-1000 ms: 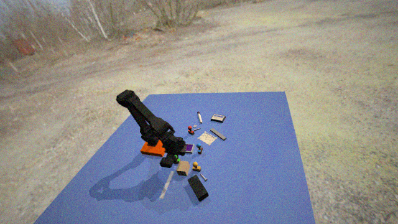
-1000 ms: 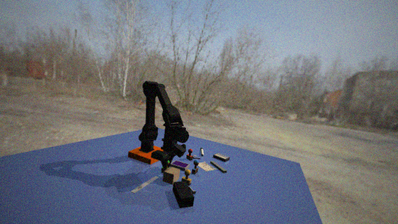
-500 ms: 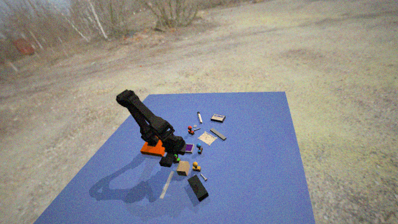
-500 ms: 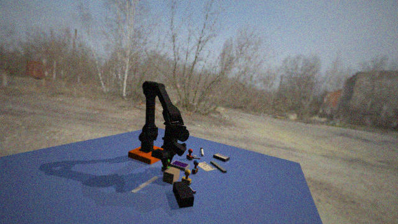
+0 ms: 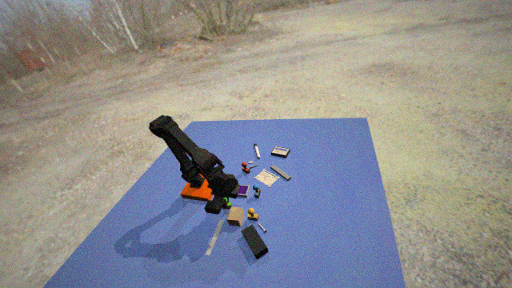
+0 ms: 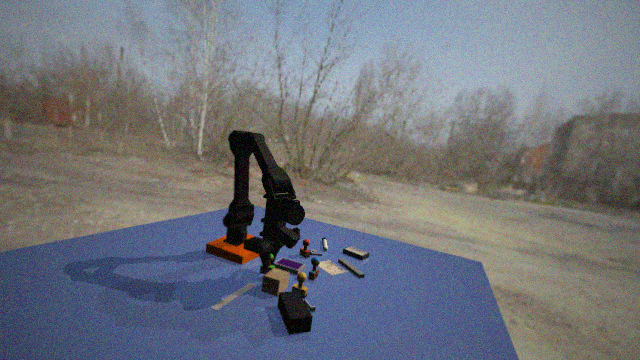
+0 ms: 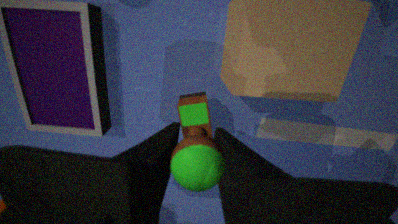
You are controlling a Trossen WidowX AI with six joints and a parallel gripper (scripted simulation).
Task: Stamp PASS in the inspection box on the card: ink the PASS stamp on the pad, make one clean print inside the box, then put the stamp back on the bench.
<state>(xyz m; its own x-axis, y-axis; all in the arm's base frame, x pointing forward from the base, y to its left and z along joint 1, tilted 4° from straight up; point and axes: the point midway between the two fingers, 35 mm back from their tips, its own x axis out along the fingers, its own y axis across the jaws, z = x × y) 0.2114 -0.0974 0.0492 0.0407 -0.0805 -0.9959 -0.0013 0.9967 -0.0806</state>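
Observation:
My gripper [image 7: 197,131] is shut on the green-knobbed stamp [image 7: 197,167] [image 5: 227,202] [image 6: 271,260], just below its round knob. The stamp stands upright at the bench, its brown block with a green top patch showing ahead of the knob in the wrist view. The purple ink pad [image 7: 52,70] [image 5: 242,190] [image 6: 289,265] lies close beside it, to the left in the wrist view. The cream card [image 5: 266,178] [image 6: 332,268] lies beyond the pad; its printed marks are too small to read. Whether the green stamp reads PASS cannot be told.
A tan block [image 7: 295,50] [image 5: 235,216] [image 6: 275,281] stands close to the held stamp. Blue [image 5: 257,190], yellow [image 5: 252,214] and red [image 5: 245,167] stamps stand around. A black block [image 5: 254,242], a pale strip [image 5: 214,238], a grey bar [image 5: 281,172] and a second pad-like box [image 5: 281,151] also lie there.

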